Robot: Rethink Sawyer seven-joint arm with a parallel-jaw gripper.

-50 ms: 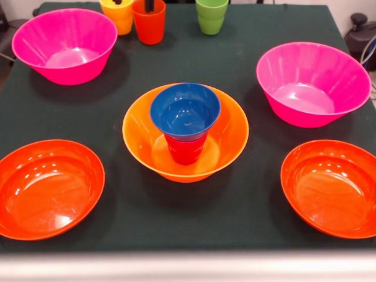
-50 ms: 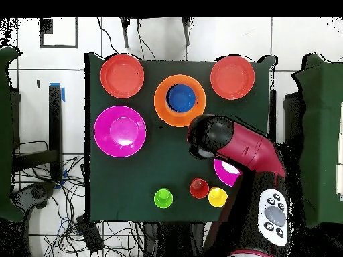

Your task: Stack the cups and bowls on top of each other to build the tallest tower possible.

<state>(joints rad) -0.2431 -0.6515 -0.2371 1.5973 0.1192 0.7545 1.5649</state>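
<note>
four cups, six bowls: two pink, two red-orange, one orange, one blue

Lighting — bright, even, from overhead. White glare spots sit on the glossy insides of the shallow red-orange bowls and the pink bowls. Soft, short shadows fall beside each piece on the dark tabletop. Front view slightly soft at the near edge — a pale blurred band runs along the bottom. The tabletop's weave cannot be made out.
</note>
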